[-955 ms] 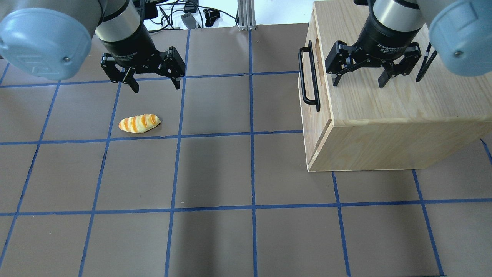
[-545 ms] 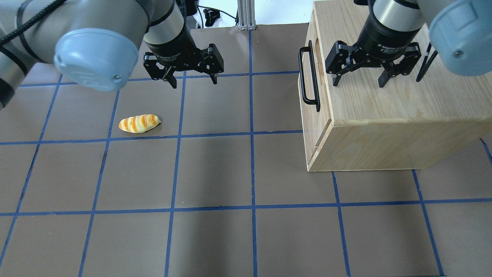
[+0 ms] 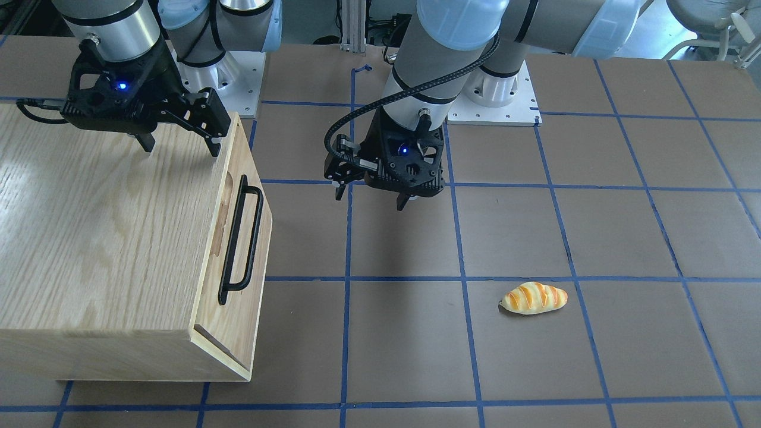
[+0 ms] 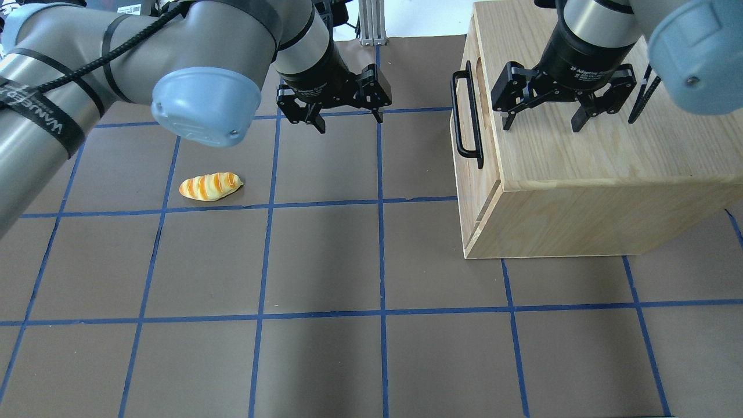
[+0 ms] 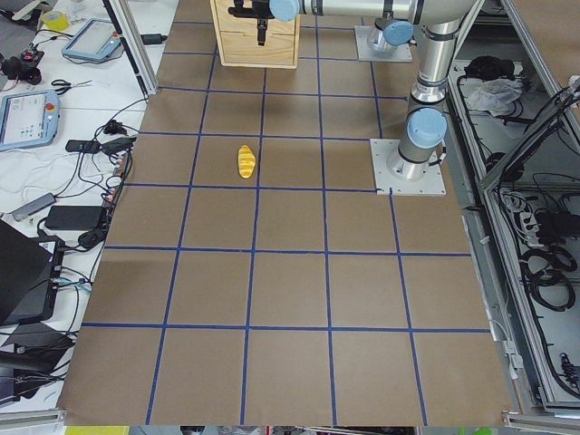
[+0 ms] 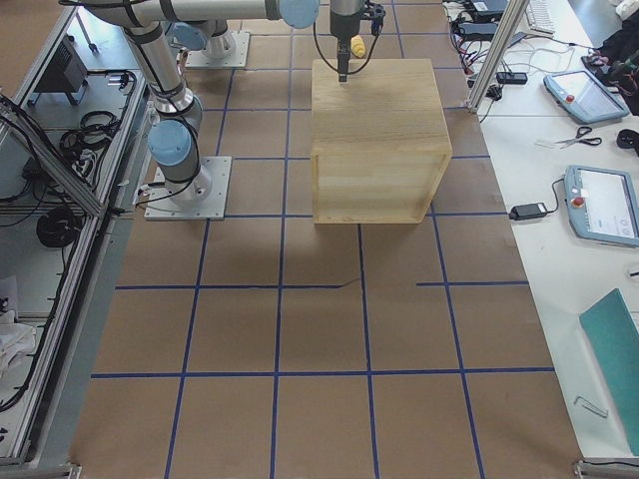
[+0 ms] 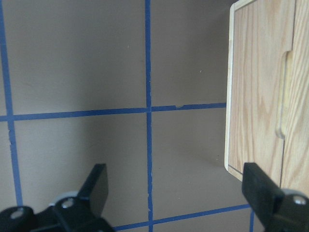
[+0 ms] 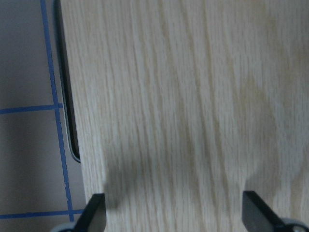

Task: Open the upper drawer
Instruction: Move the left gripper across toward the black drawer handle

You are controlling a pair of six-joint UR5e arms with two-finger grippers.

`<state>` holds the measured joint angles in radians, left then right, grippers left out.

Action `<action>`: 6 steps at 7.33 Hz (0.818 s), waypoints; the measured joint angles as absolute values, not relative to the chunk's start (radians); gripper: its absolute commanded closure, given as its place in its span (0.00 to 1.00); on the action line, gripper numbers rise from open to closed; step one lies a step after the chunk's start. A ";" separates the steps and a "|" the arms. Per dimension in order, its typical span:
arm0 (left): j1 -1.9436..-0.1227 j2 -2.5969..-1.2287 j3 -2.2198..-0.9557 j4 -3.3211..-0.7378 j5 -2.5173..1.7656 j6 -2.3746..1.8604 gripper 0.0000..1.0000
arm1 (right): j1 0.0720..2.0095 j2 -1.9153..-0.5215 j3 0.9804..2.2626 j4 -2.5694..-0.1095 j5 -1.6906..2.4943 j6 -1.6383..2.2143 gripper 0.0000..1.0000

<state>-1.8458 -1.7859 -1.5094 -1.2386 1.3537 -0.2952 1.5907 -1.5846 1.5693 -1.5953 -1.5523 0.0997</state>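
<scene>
Risk: our left gripper (image 4: 350, 123), spread wide, empty, hangs apart from bar handle (image 4: 467, 119); skewed approach, we bump upper drawer (image 3: 238, 315) front and miss.

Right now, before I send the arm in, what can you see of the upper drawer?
The upper drawer shows only its light-wood front panel, set in the cabinet. It looks shut, flush with the cabinet's front. A long black bar handle runs along the panel, standing off it, with an oblong cut-out slot beside it, nearer the cabinet's top edge. Nothing touches it.
</scene>
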 measured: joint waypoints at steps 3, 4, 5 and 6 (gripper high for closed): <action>-1.890 -1.853 -1.483 -1.151 1.319 -0.399 0.00 | 1.591 -1.585 1.569 -1.595 -1.552 0.100 0.00; -1.908 -1.873 -1.463 -1.146 1.315 -0.434 0.00 | 1.591 -1.585 1.569 -1.595 -1.552 0.100 0.00; -1.925 -1.891 -1.447 -1.144 1.314 -0.469 0.00 | 1.591 -1.585 1.569 -1.595 -1.551 0.100 0.00; -1.937 -1.906 -1.434 -1.143 1.313 -0.491 0.00 | 1.591 -1.585 1.569 -1.595 -1.551 0.100 0.00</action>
<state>-1.9365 -1.9063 -1.4338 -1.1433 1.3133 -0.4910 1.5907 -1.5846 1.5693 -1.5953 -1.5510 0.0997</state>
